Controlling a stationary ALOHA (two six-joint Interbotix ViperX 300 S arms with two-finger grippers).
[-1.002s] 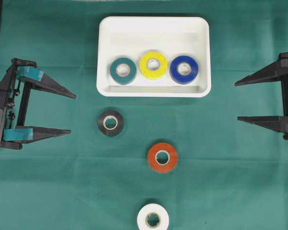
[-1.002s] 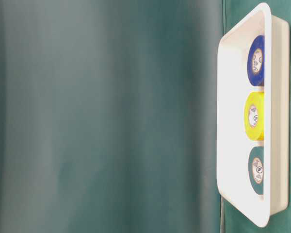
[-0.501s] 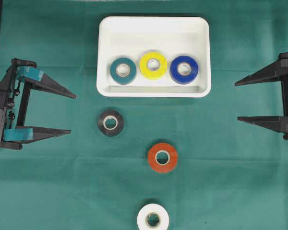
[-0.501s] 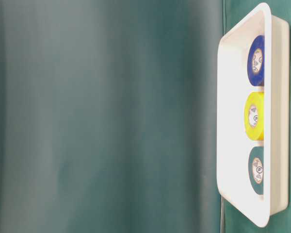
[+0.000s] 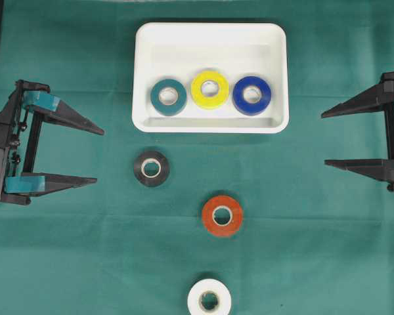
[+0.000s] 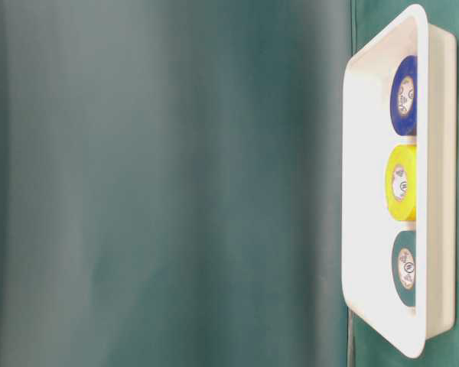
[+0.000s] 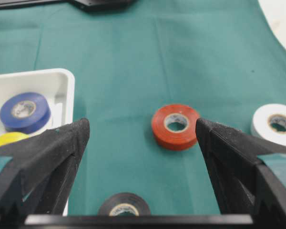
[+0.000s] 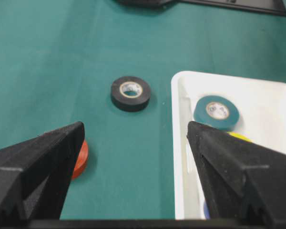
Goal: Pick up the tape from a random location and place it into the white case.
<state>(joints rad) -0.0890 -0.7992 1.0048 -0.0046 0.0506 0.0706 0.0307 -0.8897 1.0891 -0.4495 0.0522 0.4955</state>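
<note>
Three rolls in the white case (image 5: 210, 39) at upper centre, black roll (image 5: 151, 168), orange roll (image 5: 222, 215), white roll (image 5: 209, 300) loose below; left gripper (image 5: 100, 155) and right gripper (image 5: 323, 138) wide open, empty; risk of nudging a neighbour or clipping the rim.

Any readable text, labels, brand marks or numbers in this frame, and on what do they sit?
Nothing can be quoted as it reads.
Core labels of the blue tape, yellow tape and teal tape in the white case: print present, too small and blurred to read.
Black tape core: blurred, unreadable.
</note>
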